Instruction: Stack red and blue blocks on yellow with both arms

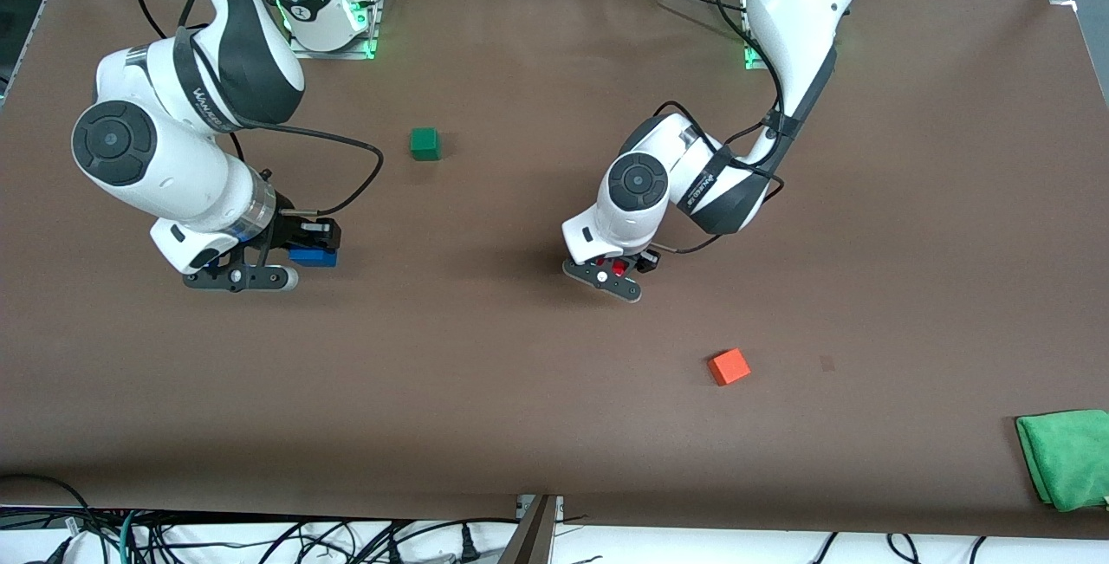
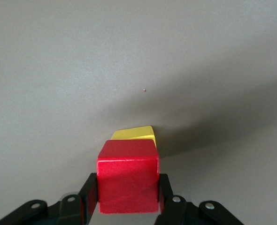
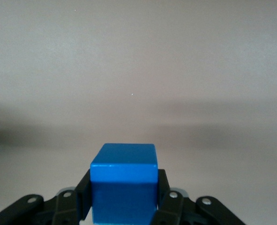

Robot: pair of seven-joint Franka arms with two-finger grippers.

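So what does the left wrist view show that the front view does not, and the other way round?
Only the left wrist view shows the yellow cube, partly under the red cube. Only the front view shows the right gripper shut on the blue cube, the green cube, the orange-red cube and a green cloth. Both show the left gripper shut on the red cube.

Green cube (image 1: 424, 143): toward the table edge by the arm bases
Orange-red cube (image 1: 729, 366): nearer the front camera's edge
Folded cloth (image 1: 1066, 457): corner at the left arm's end, front camera's edge
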